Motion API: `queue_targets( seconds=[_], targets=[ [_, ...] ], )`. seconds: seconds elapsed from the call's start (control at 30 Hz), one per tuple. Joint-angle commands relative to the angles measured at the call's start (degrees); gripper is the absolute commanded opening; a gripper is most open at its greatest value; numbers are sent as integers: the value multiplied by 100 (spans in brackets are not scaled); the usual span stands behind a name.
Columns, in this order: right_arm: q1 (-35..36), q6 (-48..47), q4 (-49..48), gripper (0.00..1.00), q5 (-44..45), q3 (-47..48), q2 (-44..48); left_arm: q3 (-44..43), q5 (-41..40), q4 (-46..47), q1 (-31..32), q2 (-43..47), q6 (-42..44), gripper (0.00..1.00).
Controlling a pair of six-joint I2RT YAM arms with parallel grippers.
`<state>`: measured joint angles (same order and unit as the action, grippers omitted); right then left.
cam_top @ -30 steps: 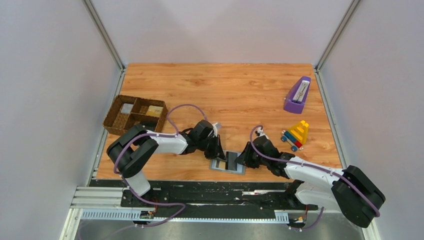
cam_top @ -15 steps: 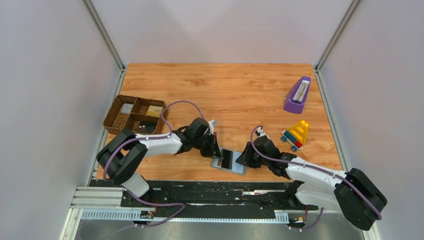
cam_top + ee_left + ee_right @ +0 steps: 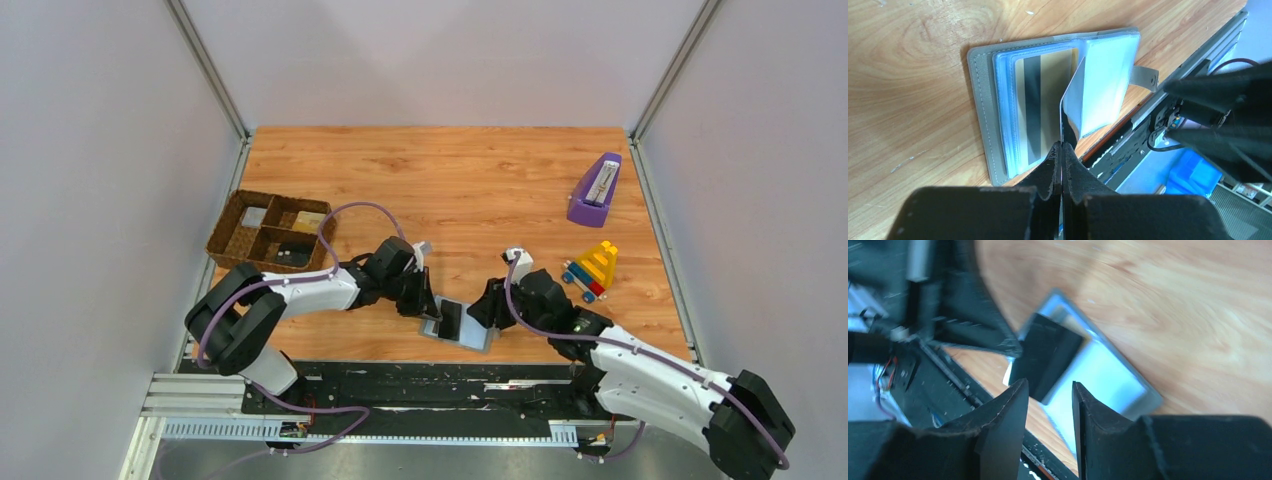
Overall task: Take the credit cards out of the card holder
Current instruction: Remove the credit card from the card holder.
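- Closest, at the near edge of the wooden table (image 3: 480, 180), lies the open bifold card holder (image 3: 985, 115). It is dark grey outside and pale blue-grey inside, and it lies flat between the two arms.
- The left gripper (image 3: 1062, 150) is clamped on a thin dark card (image 3: 1045, 357), held on edge above the holder, apparently to draw it clear.
- A tan, dark-striped card (image 3: 1053, 85) sits in the holder's left-hand clear pocket.
- The right gripper (image 3: 1049, 385) hangs just beside the holder's right edge, jaws partly apart and empty, probably ready to steady it.
- Farther away on the left stands a brown woven divided tray (image 3: 225, 235).
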<state>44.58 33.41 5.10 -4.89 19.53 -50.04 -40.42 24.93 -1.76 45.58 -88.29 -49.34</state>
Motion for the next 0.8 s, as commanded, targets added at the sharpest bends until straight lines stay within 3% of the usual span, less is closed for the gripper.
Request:
queue_targets(
  seconds=[0.0, 0.17, 0.4, 0.57, 0.77],
  targets=[
    [737, -1421, -1140, 40, 166, -145, 432, 126, 58, 119, -79, 229, -22, 0],
    [1845, -2289, -1509, 43, 1423, -275, 283, 192, 136, 353, -157, 220, -314, 0],
    [2939, -2851, -1580, 53, 2609, 91, -1115, 139, 125, 276, -172, 242, -339, 0],
    [3438, -2985, -1787, 53, 3456, 317, -1980, 111, 145, 260, -172, 227, -363, 0],
    [3696, -2989, -1883, 53, 3871, 535, -2557, 105, 111, 203, -173, 226, -406, 0]
  ],
)
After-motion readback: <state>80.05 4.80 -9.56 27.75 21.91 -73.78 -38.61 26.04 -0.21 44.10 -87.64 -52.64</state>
